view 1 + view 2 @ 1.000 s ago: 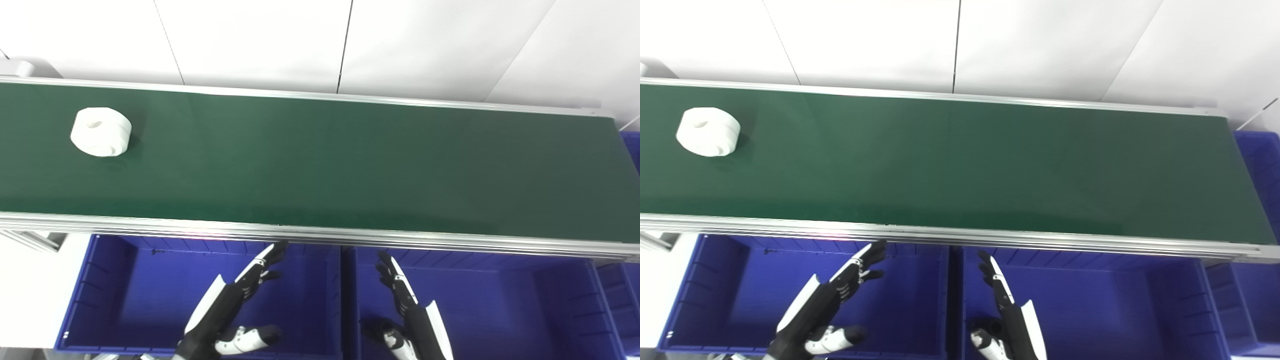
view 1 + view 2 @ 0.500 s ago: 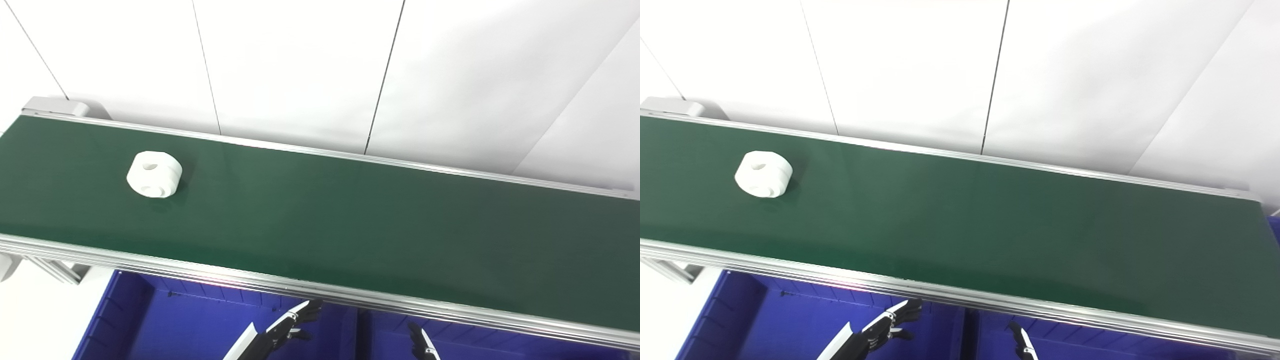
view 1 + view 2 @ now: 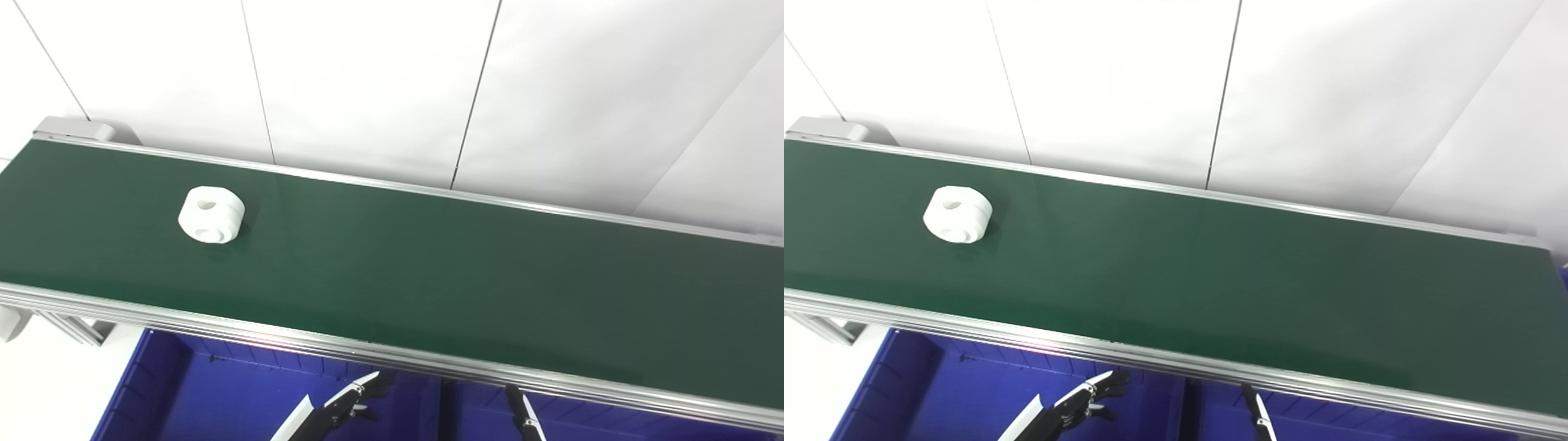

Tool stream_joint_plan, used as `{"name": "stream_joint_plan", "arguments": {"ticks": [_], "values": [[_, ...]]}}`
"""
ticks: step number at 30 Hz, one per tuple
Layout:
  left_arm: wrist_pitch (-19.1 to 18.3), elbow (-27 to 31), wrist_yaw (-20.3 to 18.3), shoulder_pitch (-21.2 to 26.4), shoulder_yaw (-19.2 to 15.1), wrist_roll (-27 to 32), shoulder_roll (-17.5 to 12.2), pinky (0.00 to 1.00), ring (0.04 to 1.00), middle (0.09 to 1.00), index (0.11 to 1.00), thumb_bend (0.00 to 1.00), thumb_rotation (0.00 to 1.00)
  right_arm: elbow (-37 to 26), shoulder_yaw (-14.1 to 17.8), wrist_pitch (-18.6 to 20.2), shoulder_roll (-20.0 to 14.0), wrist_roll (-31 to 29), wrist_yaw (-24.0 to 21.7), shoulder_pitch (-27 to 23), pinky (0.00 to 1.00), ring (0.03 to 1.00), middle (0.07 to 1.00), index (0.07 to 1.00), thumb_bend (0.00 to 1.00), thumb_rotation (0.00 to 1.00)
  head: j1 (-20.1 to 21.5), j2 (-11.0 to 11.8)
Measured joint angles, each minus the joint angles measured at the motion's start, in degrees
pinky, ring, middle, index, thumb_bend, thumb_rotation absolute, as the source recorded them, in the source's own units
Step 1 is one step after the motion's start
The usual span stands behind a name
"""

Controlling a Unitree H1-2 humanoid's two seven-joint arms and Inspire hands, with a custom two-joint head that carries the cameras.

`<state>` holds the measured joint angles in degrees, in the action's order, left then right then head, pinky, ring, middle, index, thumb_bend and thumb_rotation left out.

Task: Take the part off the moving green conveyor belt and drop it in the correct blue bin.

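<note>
White plastic ring-shaped part (image 3: 211, 214) riding green conveyor belt (image 3: 429, 257), far left | left hand (image 3: 352, 401) spread, empty; right hand (image 3: 520, 411) cannot tell | wait, then intercept from above, ahead of travel.

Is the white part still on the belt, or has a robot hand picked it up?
On the belt. The part lies alone on the belt, toward its left end; both robot hands are low over the blue bins, touching nothing.
</note>
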<state>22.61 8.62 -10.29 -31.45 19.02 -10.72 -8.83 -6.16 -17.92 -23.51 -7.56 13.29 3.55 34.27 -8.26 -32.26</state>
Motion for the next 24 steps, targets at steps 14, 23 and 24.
{"name": "stream_joint_plan", "arguments": {"ticks": [14, 23, 24], "values": [[-6.8, 18.3, -0.7, 6.3, 0.4, 4.3, 2.3, 0.65, 0.805, 0.813, 0.785, 0.99, 0.46, 2.3, -3.4, -0.1, -3.9, 1.2, 6.3, -2.5, 1.00, 0.987, 0.974, 0.974, 0.91, 1.00, -1.8, 1.8], [-11.1, 23.4, -0.7, 19.8, -9.5, -0.4, -0.7, 0.70, 0.832, 0.827, 0.770, 0.99, 0.48, 3.4, -4.7, -0.1, -4.2, -0.6, 7.0, -3.2, 1.00, 1.000, 0.990, 0.990, 0.93, 1.00, -2.2, 2.2], [-11.7, 23.4, -1.2, 21.2, -10.6, -1.5, -2.1, 0.71, 0.840, 0.831, 0.777, 0.98, 0.48, 3.6, -4.7, -0.1, -4.2, -0.6, 7.0, -3.3, 1.00, 1.000, 0.992, 0.991, 0.93, 1.00, -2.2, 2.3]]}}
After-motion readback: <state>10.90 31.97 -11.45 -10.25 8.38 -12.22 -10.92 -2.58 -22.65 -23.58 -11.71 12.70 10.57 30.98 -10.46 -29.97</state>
